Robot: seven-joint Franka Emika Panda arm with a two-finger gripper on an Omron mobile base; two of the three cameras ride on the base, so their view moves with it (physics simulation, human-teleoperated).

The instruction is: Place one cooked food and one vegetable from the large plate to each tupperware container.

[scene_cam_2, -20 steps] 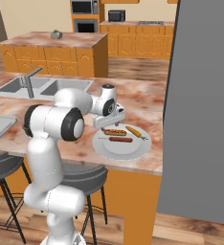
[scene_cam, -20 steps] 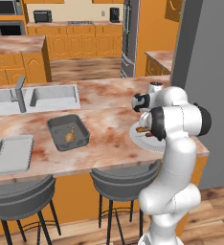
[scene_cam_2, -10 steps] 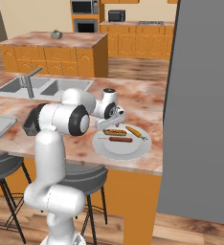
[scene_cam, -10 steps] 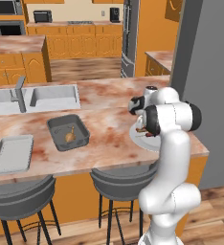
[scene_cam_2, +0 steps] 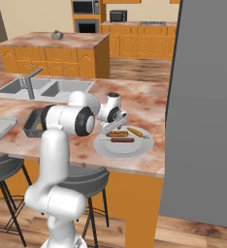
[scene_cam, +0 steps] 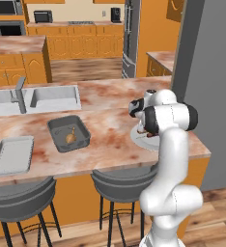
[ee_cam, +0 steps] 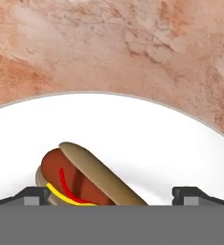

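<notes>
Gripper (ee_cam: 111,194) hangs open over the plate (ee_cam: 147,134); the hot dog (ee_cam: 80,177) lies lower left in the hand view. Best to centre the fingers across the bun, then descend before closing.

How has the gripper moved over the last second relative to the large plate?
Yes. The gripper has come down closer over the large plate, its open jaws now flanking the hot dog.
</notes>
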